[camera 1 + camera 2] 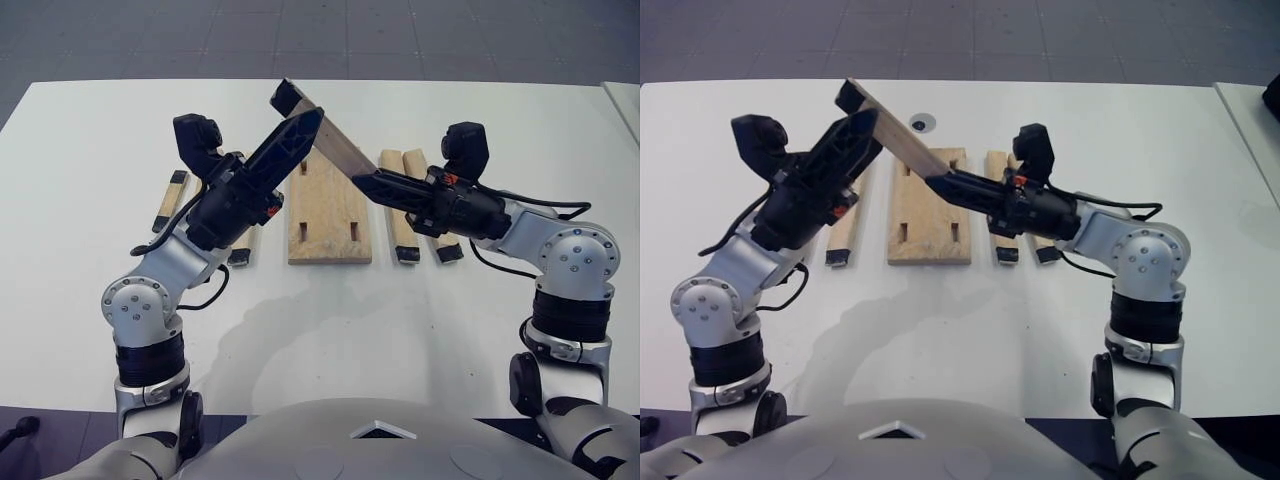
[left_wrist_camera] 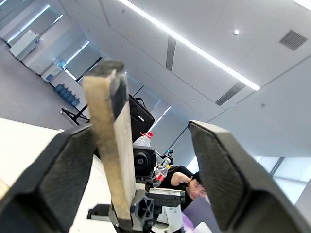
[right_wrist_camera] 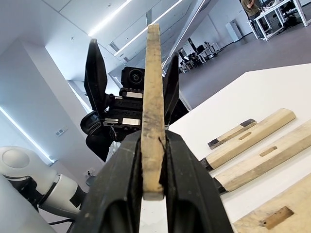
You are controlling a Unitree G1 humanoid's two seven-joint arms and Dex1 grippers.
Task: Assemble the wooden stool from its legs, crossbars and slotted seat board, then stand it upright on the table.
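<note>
The left arm point(image 1: 135, 300) and right arm point(image 1: 575, 255) wear silver-grey shells with round, disc-capped joints, ribbed black collars beneath them, and loose black cables point(image 1: 215, 290) looping along the forearms. The left gripper point(image 1: 300, 132) and right gripper point(image 1: 372, 184) are matte black, each with a boxy black camera housing point(image 1: 465, 145) behind it and small orange-red marks near the wrist. Their long, tapered fingers point(image 2: 56, 179) have finely dimpled, rubbery inner faces.
</note>
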